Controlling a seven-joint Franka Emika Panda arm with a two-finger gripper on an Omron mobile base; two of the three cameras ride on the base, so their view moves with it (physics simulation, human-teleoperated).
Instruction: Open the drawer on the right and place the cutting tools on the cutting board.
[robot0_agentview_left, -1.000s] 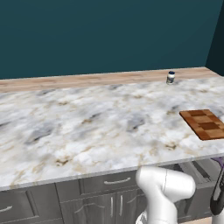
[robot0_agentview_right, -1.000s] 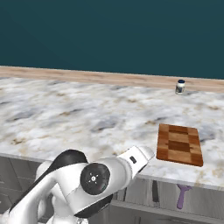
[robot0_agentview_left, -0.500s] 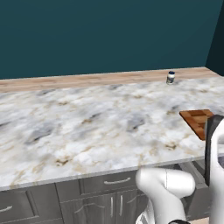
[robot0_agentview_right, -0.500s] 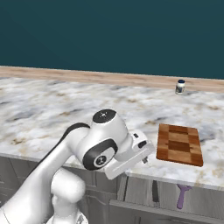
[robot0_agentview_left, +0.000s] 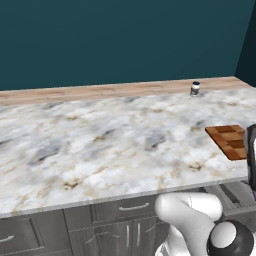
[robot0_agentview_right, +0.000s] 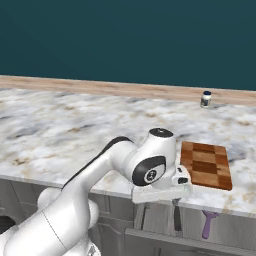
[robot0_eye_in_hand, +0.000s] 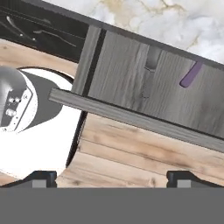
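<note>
Below the marble tabletop (robot0_agentview_right: 75, 130), the drawer (robot0_eye_in_hand: 144, 83) stands pulled out, with a purple tool (robot0_eye_in_hand: 191, 74) and a darker tool (robot0_eye_in_hand: 151, 61) lying inside. Above it hangs the claw (robot0_eye_in_hand: 111, 177), spread wide and empty. On the tabletop rests the cutting board (robot0_agentview_right: 206, 164).

Standing upright near the back edge of the marble counter (robot0_agentview_left: 100, 145), just before the wooden strip (robot0_agentview_left: 115, 91) along the teal wall (robot0_agentview_left: 125, 40): a small dark-capped jar (robot0_agentview_left: 195, 88). Sitting closed beneath the counter's front edge: grey cabinet fronts (robot0_agentview_left: 107, 220) with slim handles.
</note>
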